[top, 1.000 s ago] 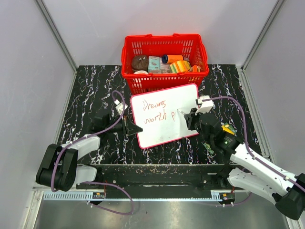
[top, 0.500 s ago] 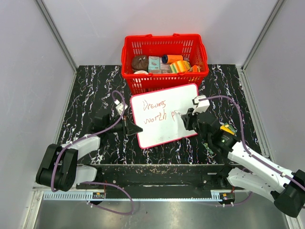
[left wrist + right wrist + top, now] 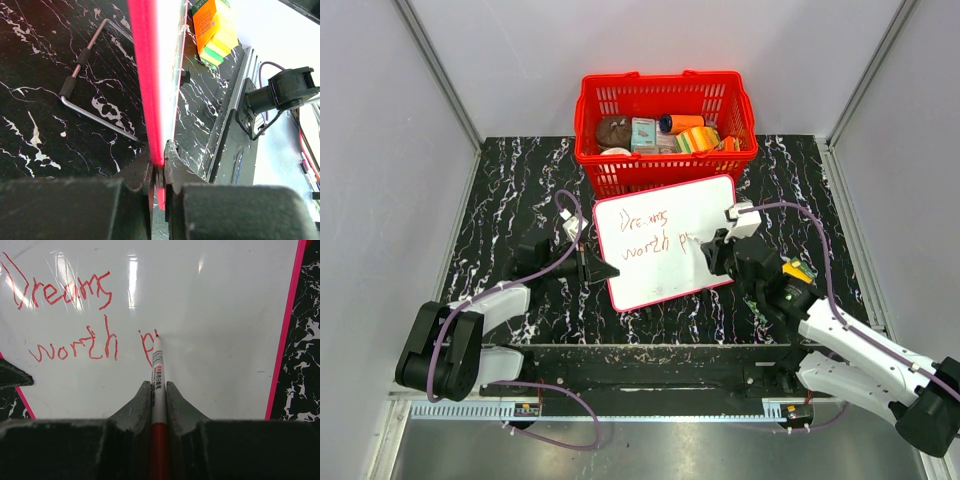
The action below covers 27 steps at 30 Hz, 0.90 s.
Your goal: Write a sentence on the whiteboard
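mid-sentence, third word just begun

the board (image 3: 665, 240) sits mid-frame on the counter (image 3: 510, 180), just below the basket (image 3: 665, 82). the left claw (image 3: 157, 157) is narrow, pinching the board's lower-left rim. the right claw (image 3: 158, 386) is clamped on the pen (image 3: 158, 365), whose tip touches the board beside the "p". the sentence (image 3: 70, 315) reads "dreams worth p". the next move is probably to finish "pursuing", which calls for light, even strokes rightward.

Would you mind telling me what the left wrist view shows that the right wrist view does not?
Only the left wrist view: the whiteboard seen edge-on, and a bent metal rod lying on the table. Only the right wrist view: the sentence, "Dreams worth p", and the right gripper shut on the marker, its tip on the board. Both: the left gripper, the whiteboard and the black marbled table.
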Each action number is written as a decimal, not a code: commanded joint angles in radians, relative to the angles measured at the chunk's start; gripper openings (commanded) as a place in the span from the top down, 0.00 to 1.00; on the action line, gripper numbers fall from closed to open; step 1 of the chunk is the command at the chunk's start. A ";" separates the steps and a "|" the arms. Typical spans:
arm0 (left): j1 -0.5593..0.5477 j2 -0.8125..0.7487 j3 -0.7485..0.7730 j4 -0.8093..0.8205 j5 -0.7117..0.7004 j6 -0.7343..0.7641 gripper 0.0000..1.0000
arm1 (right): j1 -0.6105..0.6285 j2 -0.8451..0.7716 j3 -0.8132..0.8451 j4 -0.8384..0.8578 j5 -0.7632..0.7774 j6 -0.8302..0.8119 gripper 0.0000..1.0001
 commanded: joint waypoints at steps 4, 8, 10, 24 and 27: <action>-0.001 0.014 0.030 0.031 -0.104 0.119 1.00 | -0.008 -0.045 -0.038 -0.035 -0.012 0.036 1.00; -0.003 0.014 0.029 0.031 -0.105 0.119 1.00 | -0.007 -0.043 -0.042 -0.042 -0.029 0.050 1.00; -0.003 0.014 0.029 0.031 -0.105 0.119 1.00 | -0.007 -0.043 -0.042 -0.048 -0.029 0.052 1.00; -0.006 0.014 0.032 0.026 -0.108 0.122 1.00 | -0.008 -0.011 0.014 -0.050 0.075 0.023 1.00; -0.008 0.014 0.032 0.026 -0.110 0.124 1.00 | -0.010 -0.016 0.019 -0.036 0.077 0.016 1.00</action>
